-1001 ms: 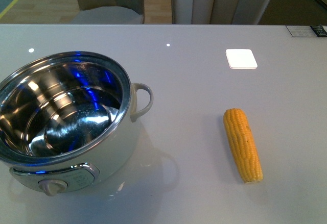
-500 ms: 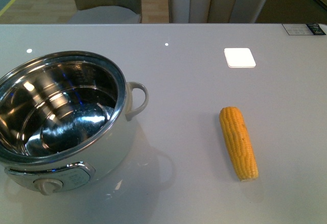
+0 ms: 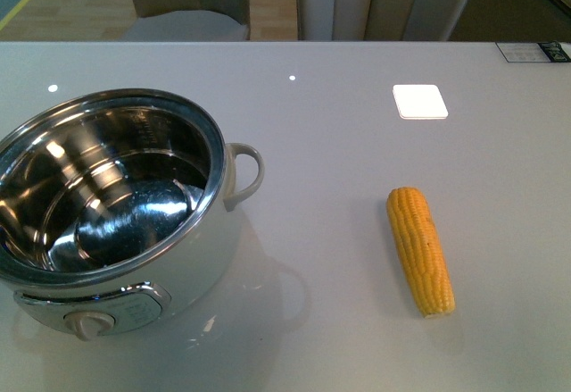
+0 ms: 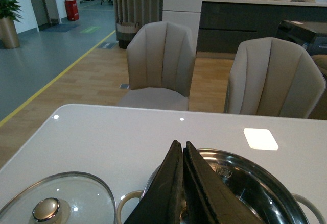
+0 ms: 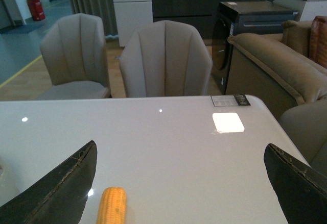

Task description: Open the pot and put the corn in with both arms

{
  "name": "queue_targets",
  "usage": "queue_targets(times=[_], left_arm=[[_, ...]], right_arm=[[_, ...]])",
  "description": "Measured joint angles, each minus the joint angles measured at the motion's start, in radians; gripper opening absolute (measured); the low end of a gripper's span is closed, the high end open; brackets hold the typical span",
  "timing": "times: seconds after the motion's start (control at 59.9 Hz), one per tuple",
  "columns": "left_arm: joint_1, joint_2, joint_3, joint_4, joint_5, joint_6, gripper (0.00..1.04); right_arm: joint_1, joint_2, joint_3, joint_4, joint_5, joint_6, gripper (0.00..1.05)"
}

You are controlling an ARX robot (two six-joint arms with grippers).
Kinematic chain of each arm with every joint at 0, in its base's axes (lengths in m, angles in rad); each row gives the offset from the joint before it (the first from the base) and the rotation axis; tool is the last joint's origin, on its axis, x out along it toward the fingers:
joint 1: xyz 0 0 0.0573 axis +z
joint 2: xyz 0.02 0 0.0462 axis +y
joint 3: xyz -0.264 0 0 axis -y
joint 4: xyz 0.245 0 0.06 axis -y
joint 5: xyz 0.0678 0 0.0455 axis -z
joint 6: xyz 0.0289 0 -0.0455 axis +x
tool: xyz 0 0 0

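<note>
The white pot stands uncovered at the table's left, its steel bowl empty. Its glass lid lies flat on the table beside it in the left wrist view. The corn lies on the table to the right, well apart from the pot. Neither arm shows in the front view. My left gripper is shut with nothing in it, its tips over the pot's rim. In the right wrist view my right gripper is wide open above the table, with the corn close to one finger.
A white square patch lies on the table beyond the corn, and a small card sits at the far right corner. Two beige chairs stand behind the far edge. A brown sofa is off to the right.
The front view has shifted a little. The blue reflections in the pot's bowl have faded. Pot and corn lie where they were.
</note>
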Motion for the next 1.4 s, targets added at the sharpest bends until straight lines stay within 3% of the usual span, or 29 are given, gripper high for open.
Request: queue_targets(times=[0.234, 0.767, 0.851, 1.118, 1.401], left_arm=[[-0.001, -0.151, 0.000, -0.143, 0.000, 0.000, 0.03], [-0.001, -0.320, 0.000, -0.312, 0.000, 0.000, 0.03], [-0.001, -0.439, 0.000, -0.461, 0.000, 0.001, 0.03], [-0.001, -0.481, 0.000, -0.478, 0.000, 0.001, 0.03], [-0.001, -0.481, 0.000, -0.478, 0.000, 0.001, 0.53]], right_arm=[[0.000, 0.000, 0.000, 0.000, 0.000, 0.000, 0.96], [0.000, 0.000, 0.000, 0.000, 0.000, 0.000, 0.96], [0.000, 0.000, 0.000, 0.000, 0.000, 0.000, 0.96], [0.000, 0.000, 0.000, 0.000, 0.000, 0.000, 0.96], [0.000, 0.000, 0.000, 0.000, 0.000, 0.000, 0.96]])
